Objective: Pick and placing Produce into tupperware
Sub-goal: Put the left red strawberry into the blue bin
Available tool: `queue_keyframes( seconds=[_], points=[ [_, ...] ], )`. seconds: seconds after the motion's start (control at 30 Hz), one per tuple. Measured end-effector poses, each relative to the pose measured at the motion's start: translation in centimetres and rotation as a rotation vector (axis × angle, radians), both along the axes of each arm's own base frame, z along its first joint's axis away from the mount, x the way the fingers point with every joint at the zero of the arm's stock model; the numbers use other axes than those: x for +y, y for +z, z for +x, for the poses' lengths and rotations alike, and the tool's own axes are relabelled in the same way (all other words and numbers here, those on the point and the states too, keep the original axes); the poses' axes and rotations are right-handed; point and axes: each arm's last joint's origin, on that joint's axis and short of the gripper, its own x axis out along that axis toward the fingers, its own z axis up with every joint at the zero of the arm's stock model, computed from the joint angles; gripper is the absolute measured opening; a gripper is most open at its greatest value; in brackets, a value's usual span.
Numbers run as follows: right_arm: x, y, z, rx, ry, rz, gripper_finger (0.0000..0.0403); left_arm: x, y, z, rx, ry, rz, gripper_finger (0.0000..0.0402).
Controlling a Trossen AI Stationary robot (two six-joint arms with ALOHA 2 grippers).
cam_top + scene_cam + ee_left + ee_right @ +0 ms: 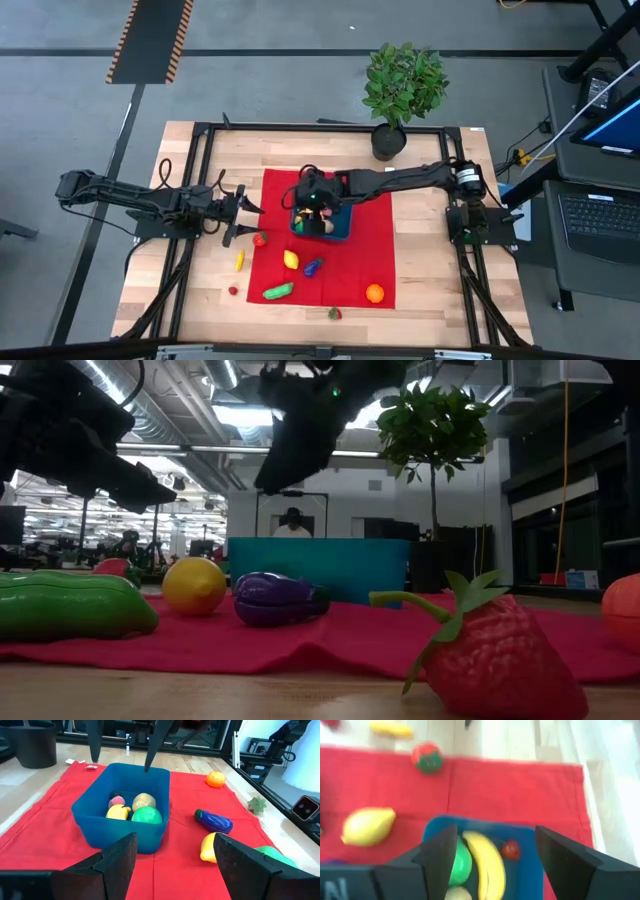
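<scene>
The blue tupperware (335,228) sits on the red cloth (375,250), toward the cloth's edge nearest the potted plant (402,85). Inside it, the right wrist view shows a banana (485,862), a green round fruit (461,864) and a small red piece (510,849); the left wrist view shows a tan potato-like piece (144,801) there too.

The right gripper (308,203) hangs directly over the tupperware, its claw spread wide and holding nothing.

The left gripper (243,213) hovers just beside the cloth's left edge, pointed at the tupperware, its claw also spread and empty.

On the cloth, on the side of the tupperware away from the plant, lie a lemon (291,260) and a purple eggplant (314,266) close together, a green cucumber (278,291) farther out, and an orange (374,293) near the cloth's far corner. A strawberry (335,313) lies just off the cloth on the wooden table (430,300). A red tomato (260,239) sits at the cloth's left edge, with a yellow piece (239,261) beside it on the wood.
</scene>
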Motion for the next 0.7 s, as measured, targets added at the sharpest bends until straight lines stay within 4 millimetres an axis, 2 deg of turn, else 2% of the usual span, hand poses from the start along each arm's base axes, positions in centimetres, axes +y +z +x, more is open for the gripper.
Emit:
queue_keyframes(
  seconds=[0.07, 0.2, 0.27, 0.33, 0.5, 0.63, 0.7],
  points=[
    [0.2, 0.1, 0.1, -0.019, -0.005, 0.009, 0.0267, 0.0, 0.0, 0.0, 0.002, -0.005, 0.011, 0.0255],
    [0.9, -1.9, 0.0, -0.073, 0.002, 0.014, 0.0267, -0.2, -0.1, 0.0, 0.009, -0.023, 0.012, 0.0255],
    [1.0, -2.4, -0.7, -0.085, -0.007, 0.029, 0.0267, -0.4, -0.1, -0.1, 0.011, -0.034, 0.013, 0.0255],
    [1.0, -1.9, -1.5, -0.141, -0.019, 0.047, 0.0267, -0.5, -0.2, -0.1, 0.019, -0.043, 0.015, 0.0255],
    [1.0, 0.5, -4.7, -0.300, -0.003, 0.034, 0.0267, -0.6, -0.3, -0.1, 0.026, -0.056, 0.015, 0.0255],
    [1.0, 1.1, -8.1, -0.386, 0.002, 0.041, 0.0267, -0.6, -0.2, -0.1, 0.024, -0.056, 0.015, 0.0255],
    [0.9, 0.8, -9.9, -0.440, -0.014, 0.065, 0.0267, -0.6, -0.2, -0.1, 0.024, -0.055, 0.015, 0.0255]
  ],
)
